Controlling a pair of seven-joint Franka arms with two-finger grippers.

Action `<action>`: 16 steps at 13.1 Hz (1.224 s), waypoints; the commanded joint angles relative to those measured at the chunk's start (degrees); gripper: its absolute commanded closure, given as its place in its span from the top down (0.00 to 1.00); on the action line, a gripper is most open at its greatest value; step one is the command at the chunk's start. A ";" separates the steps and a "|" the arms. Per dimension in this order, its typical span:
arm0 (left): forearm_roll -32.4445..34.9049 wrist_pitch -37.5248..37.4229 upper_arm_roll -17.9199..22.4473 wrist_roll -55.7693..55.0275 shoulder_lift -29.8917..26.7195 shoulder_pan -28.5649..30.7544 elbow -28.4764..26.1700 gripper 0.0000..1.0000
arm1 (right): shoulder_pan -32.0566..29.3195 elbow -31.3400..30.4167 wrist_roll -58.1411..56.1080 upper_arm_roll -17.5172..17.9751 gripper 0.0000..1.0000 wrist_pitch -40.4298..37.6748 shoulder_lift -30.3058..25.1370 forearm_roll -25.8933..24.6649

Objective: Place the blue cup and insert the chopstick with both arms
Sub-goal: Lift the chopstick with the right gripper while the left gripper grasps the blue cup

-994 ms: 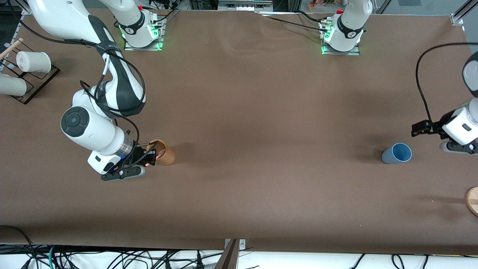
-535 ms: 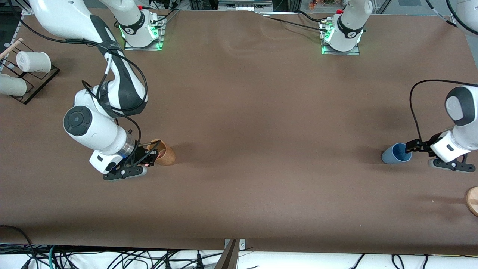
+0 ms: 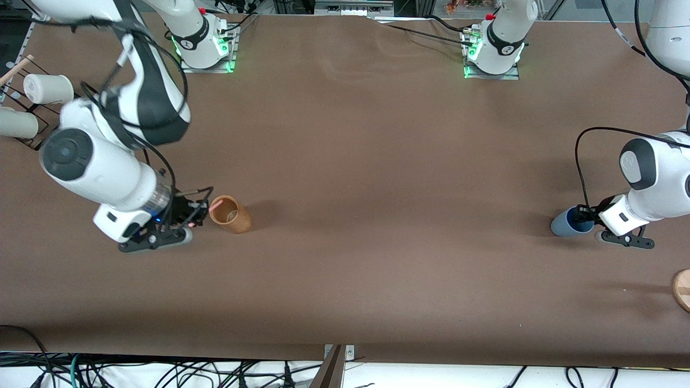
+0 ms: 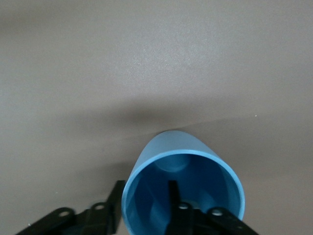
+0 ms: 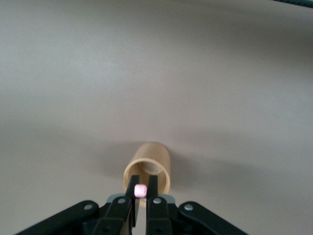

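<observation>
A brown-covered table carries everything. The blue cup stands upright on the cover toward the left arm's end, its mouth up. A brown wooden-looking cup stands upright toward the right arm's end. At that same end, farther from the front camera, a dark rack holds white cups. A round wooden piece shows at the edge, nearer the camera than the blue cup. Both arm bases are mounted along the table's farthest edge.

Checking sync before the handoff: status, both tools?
Left tool straddling rim of small blue plastic cup, one finger inside. Right tool shut on thin pink chopstick, beside brown wooden cup. Nothing between.
</observation>
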 commanded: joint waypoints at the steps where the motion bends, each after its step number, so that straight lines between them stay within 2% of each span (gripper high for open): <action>1: 0.39 0.30 -0.81 1.46 -0.70 0.56 -0.03 0.00 | 0.32 0.88 0.51 1.29 0.09 -6.24 -4.93 -1.35; 4: 0.39 -0.66 -1.16 1.03 -1.40 0.21 0.84 0.00 | 0.59 1.84 0.60 4.37 0.09 -6.61 -8.37 -3.81; 6: 0.13 -6.26 -3.09 0.68 -1.93 0.30 3.55 0.00 | 2.86 4.99 0.95 4.64 0.09 -6.78 -8.90 -3.99; 9: -5.66 -18.47 -7.83 -3.17 -2.54 0.03 9.44 0.00 | 6.82 8.25 6.99 4.47 0.09 -6.87 -8.73 -4.78; 12: -5.85 -23.25 -16.95 -19.92 -3.43 0.03 9.64 0.00 | 11.56 10.63 14.90 4.03 0.09 -6.87 -7.24 -4.87; 14: -4.89 -23.79 -24.86 -36.86 -3.25 -0.93 9.37 0.00 | 14.90 11.94 21.66 3.85 0.09 -6.35 -5.74 -5.04; 16: -4.80 -23.52 -26.48 -46.05 -2.90 -6.44 9.37 0.00 | 16.75 13.09 25.81 3.85 0.09 -5.91 -4.60 -5.74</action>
